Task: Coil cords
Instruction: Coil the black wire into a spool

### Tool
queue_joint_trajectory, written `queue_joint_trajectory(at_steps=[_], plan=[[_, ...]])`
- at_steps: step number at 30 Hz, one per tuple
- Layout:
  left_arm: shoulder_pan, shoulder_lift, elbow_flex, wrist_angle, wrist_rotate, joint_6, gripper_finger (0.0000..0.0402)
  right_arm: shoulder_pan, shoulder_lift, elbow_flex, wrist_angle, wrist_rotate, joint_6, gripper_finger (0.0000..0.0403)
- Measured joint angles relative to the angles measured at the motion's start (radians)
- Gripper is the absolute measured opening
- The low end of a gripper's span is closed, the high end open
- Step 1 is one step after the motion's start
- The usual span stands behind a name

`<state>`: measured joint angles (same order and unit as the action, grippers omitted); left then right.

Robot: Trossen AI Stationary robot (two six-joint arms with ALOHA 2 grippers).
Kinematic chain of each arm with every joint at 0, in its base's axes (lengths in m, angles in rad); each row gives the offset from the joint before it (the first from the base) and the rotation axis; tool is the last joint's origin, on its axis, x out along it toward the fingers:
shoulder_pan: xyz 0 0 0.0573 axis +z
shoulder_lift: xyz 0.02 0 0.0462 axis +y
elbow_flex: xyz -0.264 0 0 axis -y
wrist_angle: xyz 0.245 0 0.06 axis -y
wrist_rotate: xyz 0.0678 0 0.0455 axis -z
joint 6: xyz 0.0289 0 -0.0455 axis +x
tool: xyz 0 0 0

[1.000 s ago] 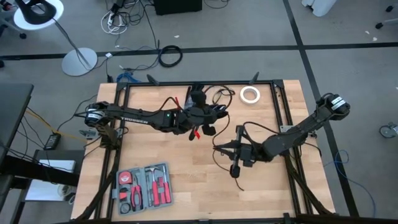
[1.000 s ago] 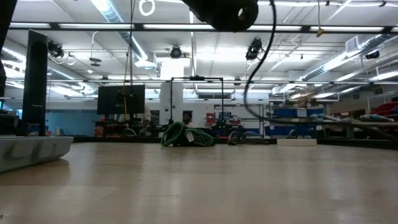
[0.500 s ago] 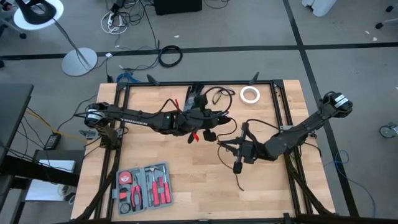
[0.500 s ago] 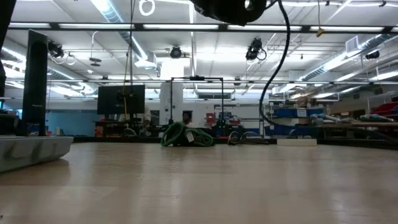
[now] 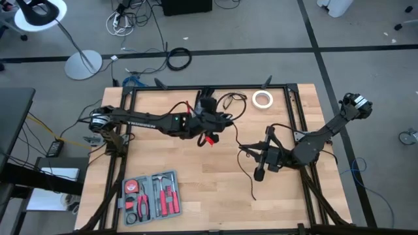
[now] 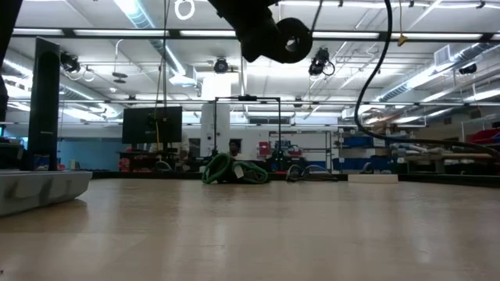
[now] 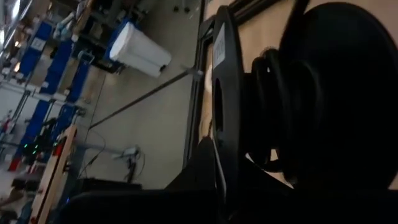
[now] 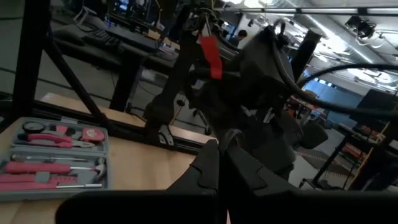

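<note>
A black cord is wound into a round bundle [image 6: 273,35] that hangs high over the table's middle. My left gripper [image 5: 219,123] is shut on it, and the bundle fills the left wrist view [image 7: 323,93]. The cord's loose tail [image 5: 233,134] curves from the bundle to my right gripper [image 5: 245,151], which is shut on it right of the middle. The rest of the tail [image 5: 243,176] trails toward the near edge. A second thin black cord lies as a loose loop [image 5: 230,101] by the far edge. My left gripper holds the wound bundle [image 7: 273,112], lifted clear of the table. The bundle itself hides where the fingers meet it. My right gripper pinches the tail partway along its length [image 5: 240,149] between its two fingers. The fingers lie level and come from the table's right. The tail sags slack from the bundle, and its free end [image 5: 255,196] trails below; the right wrist view does not show the cord between the fingertips [image 8: 211,163].
A white tape roll [image 5: 262,98] lies at the far right of the table. An open tool case [image 5: 151,196] sits at the near left. A thicker black cable ring [image 5: 178,59] lies on the floor beyond the table. Black frame rails [image 5: 297,108] border the table.
My right gripper has moved toward the table's right edge with the tail and has risen a little, drawing the tail out from the bundle. My left gripper has tipped downward and rolled, so the bundle hangs lower and turned in the low view.
</note>
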<state>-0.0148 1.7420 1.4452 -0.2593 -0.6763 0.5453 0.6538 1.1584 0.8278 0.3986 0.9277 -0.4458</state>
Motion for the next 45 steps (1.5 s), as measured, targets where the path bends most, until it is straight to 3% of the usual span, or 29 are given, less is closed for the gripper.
queue_joint_trajectory(at_steps=[4,9,16,23,30,40,45], plan=[[0.017,0.000,0.000,-0.004,-0.009,0.005,0.0000,0.010,0.000,-0.001,0.004,0.002,-0.016,0.0024],[0.026,0.000,0.000,0.011,-0.058,0.080,0.0000,0.034,0.000,-0.001,-0.021,-0.007,0.047,0.0080],[0.027,0.000,0.000,0.230,-0.118,0.211,0.0000,0.018,0.012,-0.001,-0.029,-0.191,0.180,0.0131],[0.027,0.000,0.000,0.417,-0.131,0.282,0.0000,0.012,0.068,-0.001,-0.049,-0.228,0.205,0.0133],[-0.003,0.000,0.000,0.577,-0.089,0.289,0.0000,-0.017,0.100,-0.001,-0.188,-0.243,0.348,0.0134],[-0.047,0.000,0.000,0.802,-0.009,0.291,0.0000,-0.097,0.107,-0.001,-0.407,-0.529,0.627,0.0130],[-0.059,0.000,0.000,0.863,-0.007,0.338,0.0000,-0.070,0.132,0.000,-0.478,-0.552,0.701,0.0127]])
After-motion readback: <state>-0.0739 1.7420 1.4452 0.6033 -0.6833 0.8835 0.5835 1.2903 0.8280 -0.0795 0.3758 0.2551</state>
